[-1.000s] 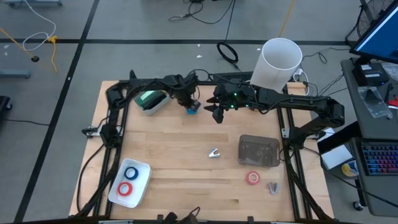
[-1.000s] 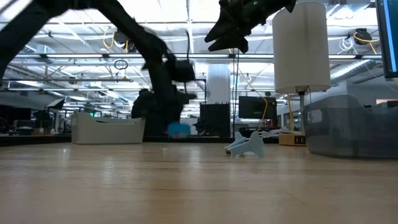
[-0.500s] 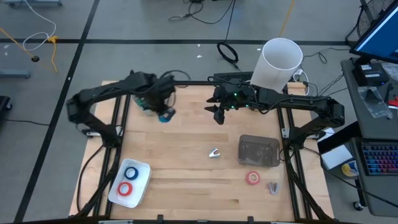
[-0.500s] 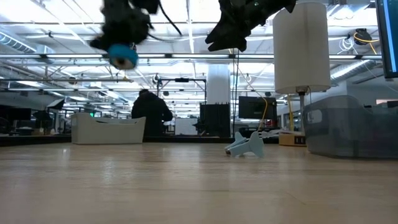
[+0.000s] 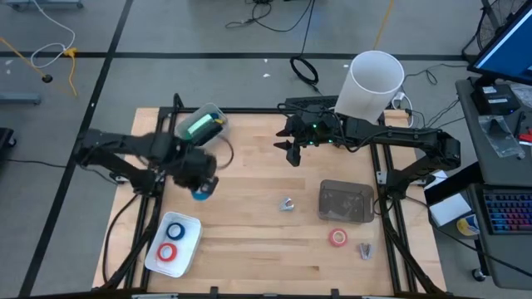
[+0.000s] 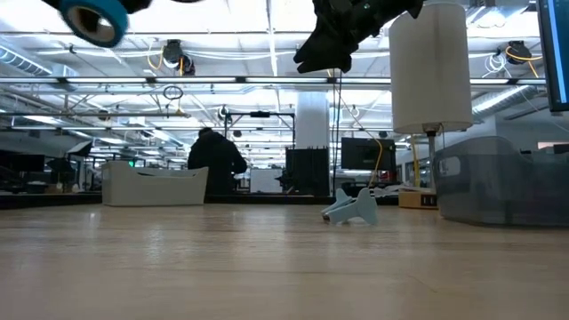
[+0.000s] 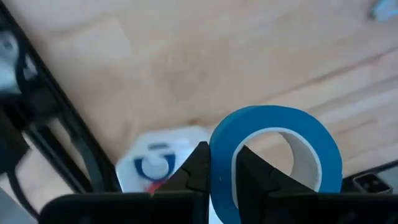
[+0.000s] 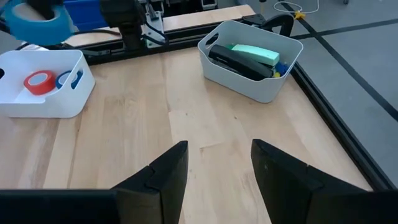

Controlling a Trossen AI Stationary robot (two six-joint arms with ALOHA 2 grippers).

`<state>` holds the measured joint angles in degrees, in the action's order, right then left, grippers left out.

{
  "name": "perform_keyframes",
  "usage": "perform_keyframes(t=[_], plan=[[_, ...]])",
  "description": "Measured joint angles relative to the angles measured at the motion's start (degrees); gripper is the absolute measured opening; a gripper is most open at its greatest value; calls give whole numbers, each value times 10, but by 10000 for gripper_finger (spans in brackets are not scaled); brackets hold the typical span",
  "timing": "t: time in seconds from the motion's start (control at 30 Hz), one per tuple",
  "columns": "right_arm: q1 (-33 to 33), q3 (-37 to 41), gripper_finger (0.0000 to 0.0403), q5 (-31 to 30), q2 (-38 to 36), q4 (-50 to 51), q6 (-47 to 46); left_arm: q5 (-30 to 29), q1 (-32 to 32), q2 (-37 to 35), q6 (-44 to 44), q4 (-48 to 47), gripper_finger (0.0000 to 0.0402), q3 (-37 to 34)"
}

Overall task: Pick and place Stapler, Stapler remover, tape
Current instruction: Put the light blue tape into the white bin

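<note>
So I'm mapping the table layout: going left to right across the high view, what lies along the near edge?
White tray holding red and blue rolls → red tape roll → small metal piece.

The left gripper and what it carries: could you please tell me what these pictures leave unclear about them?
- Left gripper: motion-blurred in the high view; cut off by the top edge in the low view.
- Blue tape roll: part of its rim is hidden behind the fingers in the left wrist view.
- White tray: its lower part is hidden by the gripper in the left wrist view.

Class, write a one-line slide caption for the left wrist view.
Left end effector grips a blue tape roll above the wooden table, white tray beyond.
</note>
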<state>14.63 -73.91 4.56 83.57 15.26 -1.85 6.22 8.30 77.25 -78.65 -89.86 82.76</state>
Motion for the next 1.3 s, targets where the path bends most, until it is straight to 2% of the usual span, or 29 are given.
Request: perform_keyframes(t=[0.2,0.33,0.57,0.7,0.83,1.3], plan=[[0,0,169,0,0,0,0,66,126,0,-196,33,40,-68],[0,0,169,0,0,0,0,116,202,0,-311,97,40,-122],[0,0,169,1,0,0,0,119,301,0,-469,230,40,-207],[0,0,169,2,0,0,0,119,330,0,-528,240,40,-246],[0,0,169,2,0,0,-3,111,332,0,-538,241,40,-274],[0,0,169,2,0,0,-5,92,290,0,-450,258,44,-357]])
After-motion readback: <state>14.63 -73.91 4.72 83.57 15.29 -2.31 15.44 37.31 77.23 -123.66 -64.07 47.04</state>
